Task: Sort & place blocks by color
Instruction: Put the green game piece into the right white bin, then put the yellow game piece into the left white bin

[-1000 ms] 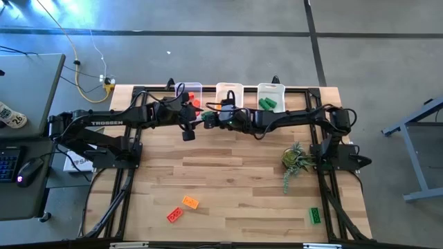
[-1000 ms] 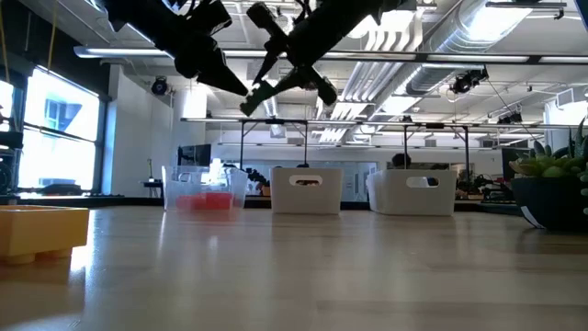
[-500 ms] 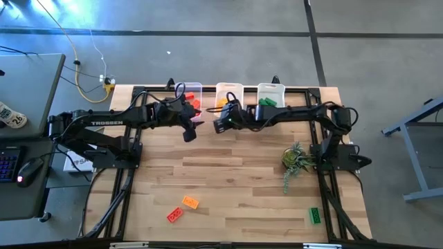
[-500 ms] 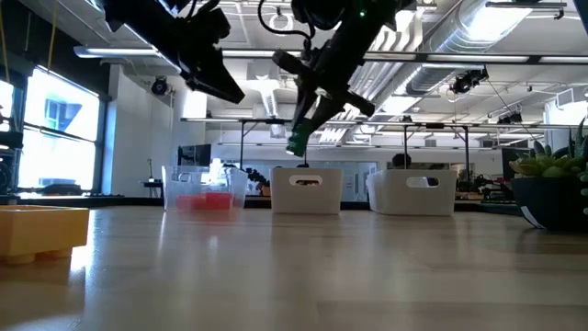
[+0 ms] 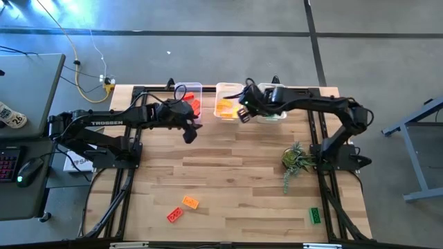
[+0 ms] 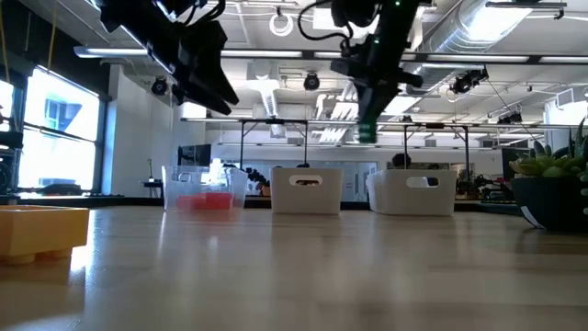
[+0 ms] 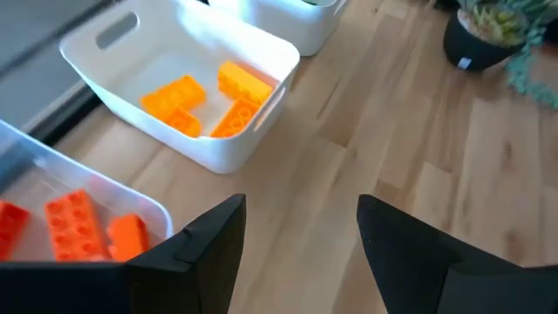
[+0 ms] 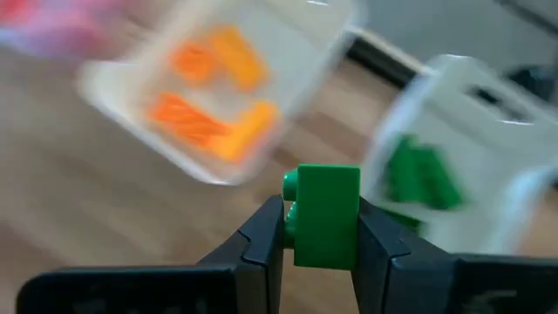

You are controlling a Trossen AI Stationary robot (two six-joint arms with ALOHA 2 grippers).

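Nearest you, an orange block (image 5: 190, 203), a red block (image 5: 175, 215) and a green block (image 5: 315, 216) lie unmoved on the table's (image 5: 235, 173) front edge. Farther back, your left gripper (image 5: 190, 129) hovers just before the red bin (image 5: 188, 93), jaws now spread wider, holding nothing. Your right gripper (image 5: 243, 115), clamped on a green brick (image 8: 326, 216), has swung rightward from beside the left gripper to between the orange bin (image 5: 228, 102) and green bin (image 5: 271, 100).

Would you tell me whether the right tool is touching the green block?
Touching: the right wrist view shows the right tool clamped on the green block, both fingers against its sides.
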